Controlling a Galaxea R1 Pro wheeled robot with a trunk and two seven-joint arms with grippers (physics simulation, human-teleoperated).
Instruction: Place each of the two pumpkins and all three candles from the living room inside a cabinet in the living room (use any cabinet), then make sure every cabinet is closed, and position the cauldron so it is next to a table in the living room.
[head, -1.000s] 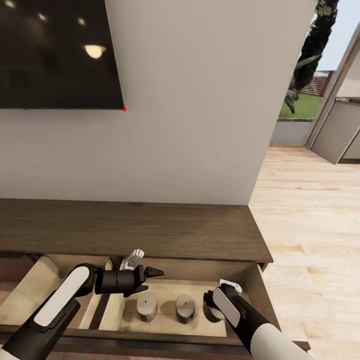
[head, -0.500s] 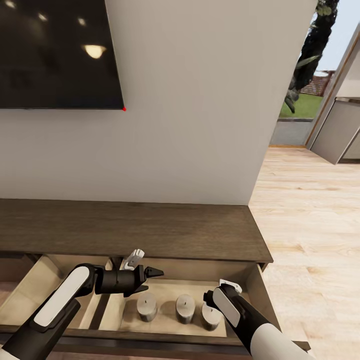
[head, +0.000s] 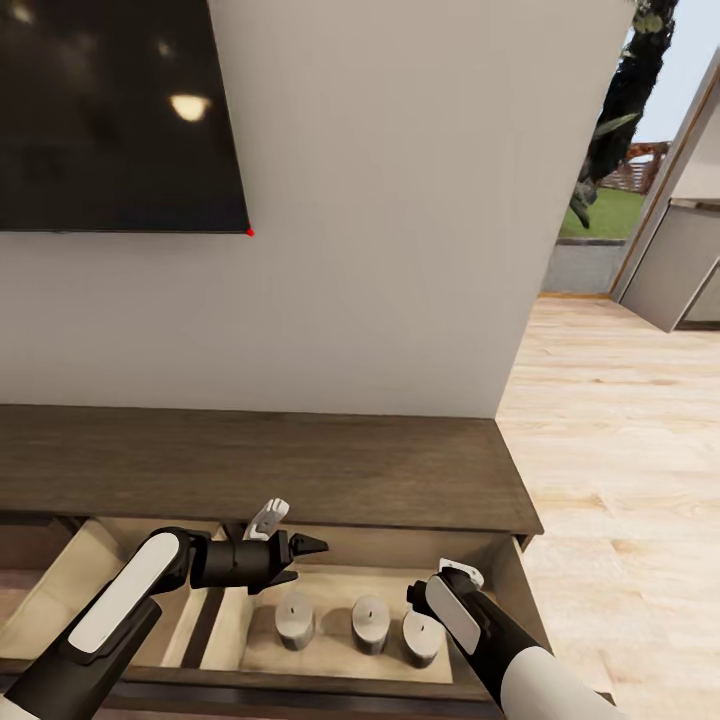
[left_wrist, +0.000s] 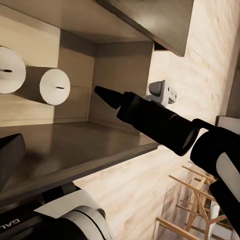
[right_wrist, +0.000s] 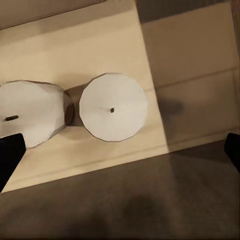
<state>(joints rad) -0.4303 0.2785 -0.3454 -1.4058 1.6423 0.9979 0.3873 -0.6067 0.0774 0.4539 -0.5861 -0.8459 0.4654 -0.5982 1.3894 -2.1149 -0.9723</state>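
Candles stand in a row of three inside the open drawer (head: 330, 660) of the cabinet (head: 270, 465). The left candle (head: 294, 620) stands a little apart from the other two. The middle candle (head: 369, 623) and the right candle (head: 421, 637) stand just beside each other, near the drawer's front edge. All three are upright, and each has a small dark wick on its flat top.

The left end effector (head: 300, 560) hangs over the drawer, far from its front edge and a bit left of the left candle. Its two black fingers are spread apart and hold nothing.

The right end effector (right_wrist: 120, 150) hangs over the right candle, by the drawer's right side. Its two black fingertips (right_wrist: 10, 155) sit wide apart with nothing between them. From its own camera, the right candle stands below, in the gap between the tips, and the middle candle is just beside it.

A dark screen (head: 115, 115) hangs on the wall (head: 400, 200) above the cabinet. Pale wood floor (head: 620, 450) lies to the right.
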